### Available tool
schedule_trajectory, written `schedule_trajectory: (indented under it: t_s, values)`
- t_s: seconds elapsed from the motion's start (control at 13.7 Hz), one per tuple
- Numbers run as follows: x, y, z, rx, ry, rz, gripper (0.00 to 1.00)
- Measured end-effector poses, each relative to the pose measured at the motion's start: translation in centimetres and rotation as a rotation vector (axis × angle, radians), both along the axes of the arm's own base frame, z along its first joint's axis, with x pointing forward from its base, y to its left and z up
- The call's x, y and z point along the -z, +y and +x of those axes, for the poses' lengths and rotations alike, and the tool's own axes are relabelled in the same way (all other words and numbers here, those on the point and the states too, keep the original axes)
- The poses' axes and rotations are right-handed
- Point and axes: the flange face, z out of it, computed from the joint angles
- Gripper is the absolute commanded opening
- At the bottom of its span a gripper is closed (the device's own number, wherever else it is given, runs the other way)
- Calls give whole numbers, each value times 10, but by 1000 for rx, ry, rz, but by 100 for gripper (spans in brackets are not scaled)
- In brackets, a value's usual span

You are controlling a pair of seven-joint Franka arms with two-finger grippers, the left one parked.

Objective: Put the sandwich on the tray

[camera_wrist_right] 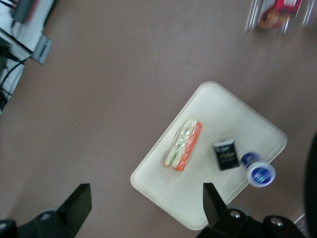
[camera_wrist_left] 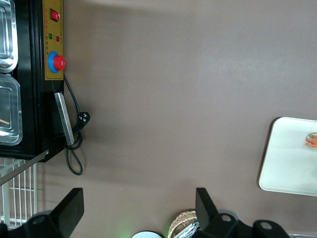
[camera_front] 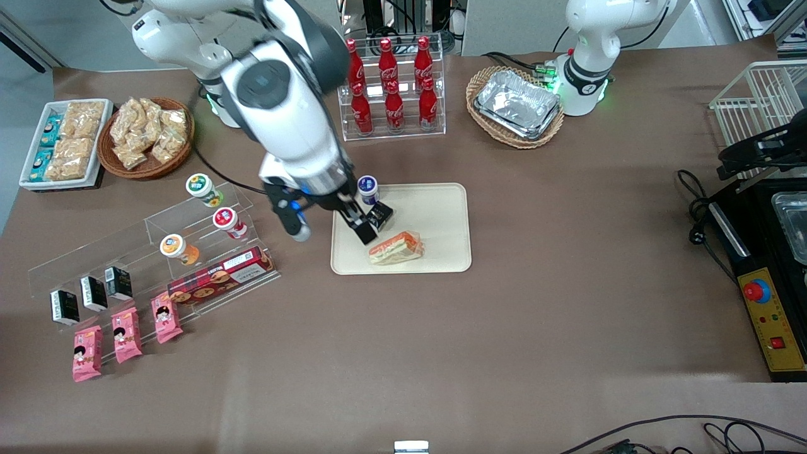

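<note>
The sandwich (camera_front: 396, 247), a wrapped wedge with an orange and white filling edge, lies on the cream-beige tray (camera_front: 441, 214), on the part nearer the front camera. It also shows on the tray in the right wrist view, sandwich (camera_wrist_right: 182, 144), tray (camera_wrist_right: 198, 198). My right gripper (camera_front: 333, 234) hangs open and empty above the tray's edge toward the working arm's end, apart from the sandwich. In the right wrist view the gripper (camera_wrist_right: 143, 210) has its fingers spread wide over the tray's rim and the table. The left wrist view shows the tray's end (camera_wrist_left: 290, 163) and a sliver of sandwich (camera_wrist_left: 312, 141).
A small black carton (camera_front: 380, 216) and a blue-lidded cup (camera_front: 367, 187) sit on the tray beside the gripper. A clear stepped rack with cups, cartons and pink packets (camera_front: 126, 331) lies toward the working arm's end. Cola bottles (camera_front: 391, 88) and a basket of foil trays (camera_front: 517, 104) stand farther back.
</note>
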Motion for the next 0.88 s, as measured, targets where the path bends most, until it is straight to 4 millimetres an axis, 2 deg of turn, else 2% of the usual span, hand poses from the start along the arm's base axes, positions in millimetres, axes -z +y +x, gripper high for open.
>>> schedule_trajectory:
  t_s: [0.15,0.29,0.44,0.73,0.88]
  values:
    - [-34,-56,9,-169,-22,-35,100]
    - [-51,-108,18,-317,-25,-69,100]
    - [-53,-143,25,-399,-33,-107,100]
    - [-41,-205,33,-547,-38,-165,100]
    - [-40,-250,36,-639,-47,-183,100]
